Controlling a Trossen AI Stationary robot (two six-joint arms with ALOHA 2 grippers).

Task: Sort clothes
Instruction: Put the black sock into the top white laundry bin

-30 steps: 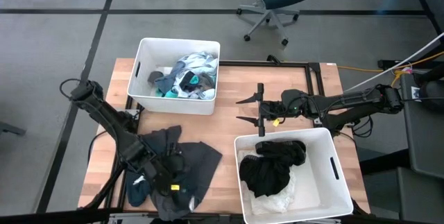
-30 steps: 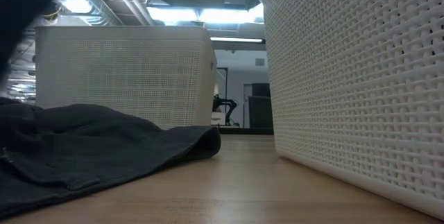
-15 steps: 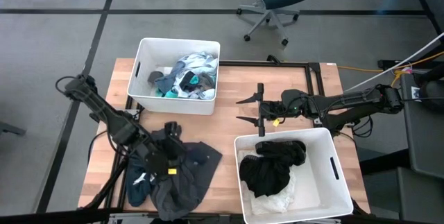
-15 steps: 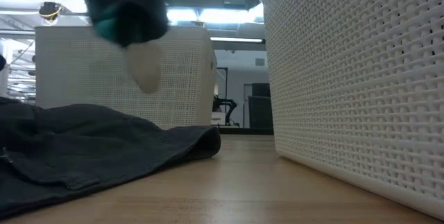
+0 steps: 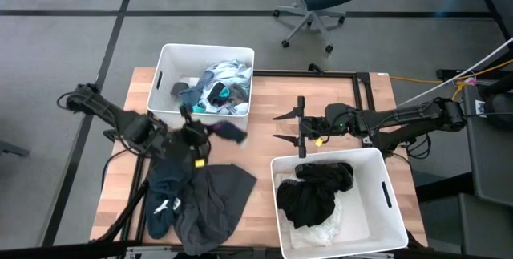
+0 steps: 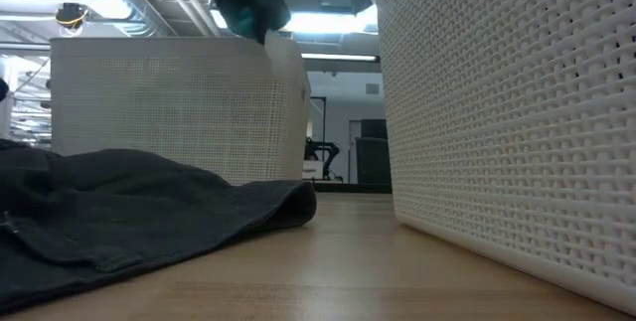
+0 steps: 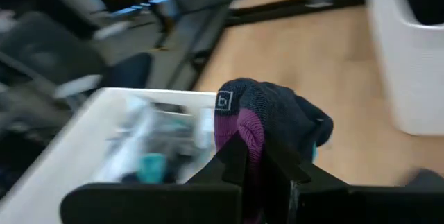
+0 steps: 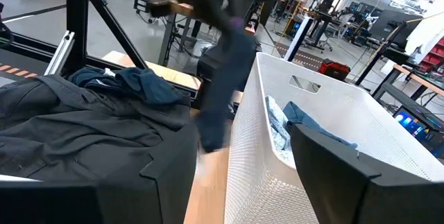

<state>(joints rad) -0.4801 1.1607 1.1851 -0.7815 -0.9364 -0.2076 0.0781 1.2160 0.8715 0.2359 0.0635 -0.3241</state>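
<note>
one sock (image 5: 228,130) is pinched in the left gripper (image 5: 195,131) in the high view, just beside the far bin (image 5: 161,78); it could fall short onto the table (image 5: 321,103) if let go early. the right gripper (image 5: 287,127), spread and empty, waits over open wood. low view: dark clothes (image 6: 119,212) lie flat, with free room beside the near bin (image 6: 517,112). left wrist view: the sock hangs loose, so it may catch the rim.
</note>
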